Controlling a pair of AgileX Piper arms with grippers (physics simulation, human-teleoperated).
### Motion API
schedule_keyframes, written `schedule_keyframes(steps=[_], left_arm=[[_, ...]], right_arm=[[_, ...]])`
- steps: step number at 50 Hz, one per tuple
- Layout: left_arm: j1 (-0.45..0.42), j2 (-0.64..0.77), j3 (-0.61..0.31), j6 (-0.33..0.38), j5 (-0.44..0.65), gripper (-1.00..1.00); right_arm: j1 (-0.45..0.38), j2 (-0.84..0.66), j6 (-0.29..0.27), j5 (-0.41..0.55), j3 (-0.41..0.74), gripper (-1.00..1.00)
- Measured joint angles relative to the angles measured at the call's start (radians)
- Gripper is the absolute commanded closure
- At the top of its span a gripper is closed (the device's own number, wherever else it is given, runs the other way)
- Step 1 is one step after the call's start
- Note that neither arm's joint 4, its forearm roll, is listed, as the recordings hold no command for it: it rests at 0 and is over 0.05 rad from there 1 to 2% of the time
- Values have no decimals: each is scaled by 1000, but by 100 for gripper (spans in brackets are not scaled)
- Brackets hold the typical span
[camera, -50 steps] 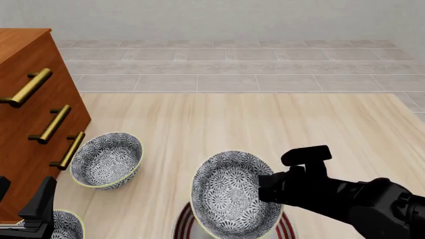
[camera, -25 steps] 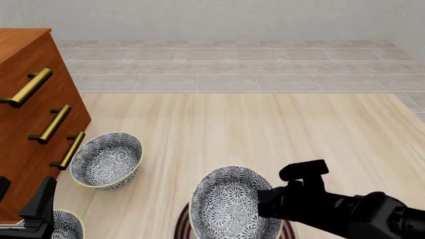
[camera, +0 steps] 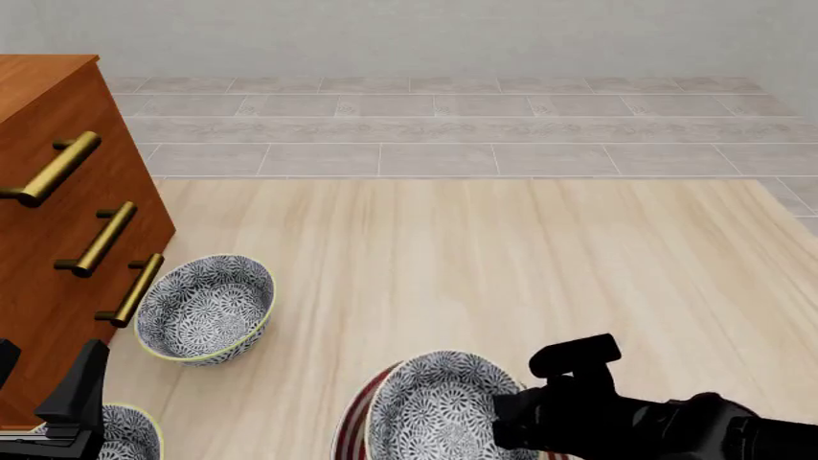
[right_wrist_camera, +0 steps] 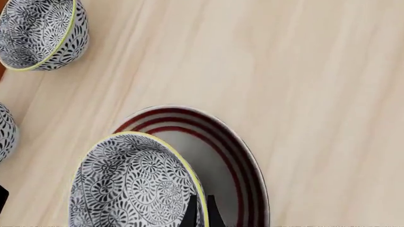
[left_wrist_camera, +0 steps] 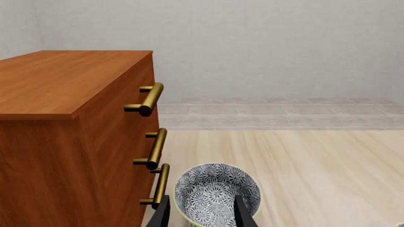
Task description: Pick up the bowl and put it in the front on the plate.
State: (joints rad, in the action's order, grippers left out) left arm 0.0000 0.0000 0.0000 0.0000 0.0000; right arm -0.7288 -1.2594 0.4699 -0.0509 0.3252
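My right gripper (right_wrist_camera: 198, 211) is shut on the rim of the grey-and-white floral bowl (right_wrist_camera: 126, 184), pinching its wall between the fingers. In the front view this bowl (camera: 442, 407) hangs low over the red-ringed white plate (camera: 354, 422) at the near edge, hiding most of it. The right wrist view shows the plate (right_wrist_camera: 224, 151) directly under and beside the bowl; whether they touch I cannot tell. At the near left, my left gripper (left_wrist_camera: 203, 215) stands open, holding nothing, its fingers (camera: 83, 393) beside the dresser.
A wooden dresser (camera: 57, 192) with brass handles fills the left side. A second floral bowl (camera: 205, 307) sits next to it, ahead of the left gripper's fingers. A third bowl (camera: 128, 431) shows at the near left corner. Beyond the table is a tiled floor (camera: 447, 125).
My right gripper has come down and toward the near edge with the bowl, which now covers most of the plate. The left arm and the other bowls have not moved.
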Motion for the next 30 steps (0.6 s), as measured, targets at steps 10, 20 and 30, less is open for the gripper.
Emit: schedule_keyframes(steps=[10, 20, 30], left_arm=[[0, 0, 0, 0, 0, -100], [0, 0, 0, 0, 0, -100], [0, 0, 0, 0, 0, -100]], right_arm=[[1, -13, -1, -17, -4, 100], [2, -32, -8, -28, 0, 100], [11, -62, -25, -47, 3, -100]])
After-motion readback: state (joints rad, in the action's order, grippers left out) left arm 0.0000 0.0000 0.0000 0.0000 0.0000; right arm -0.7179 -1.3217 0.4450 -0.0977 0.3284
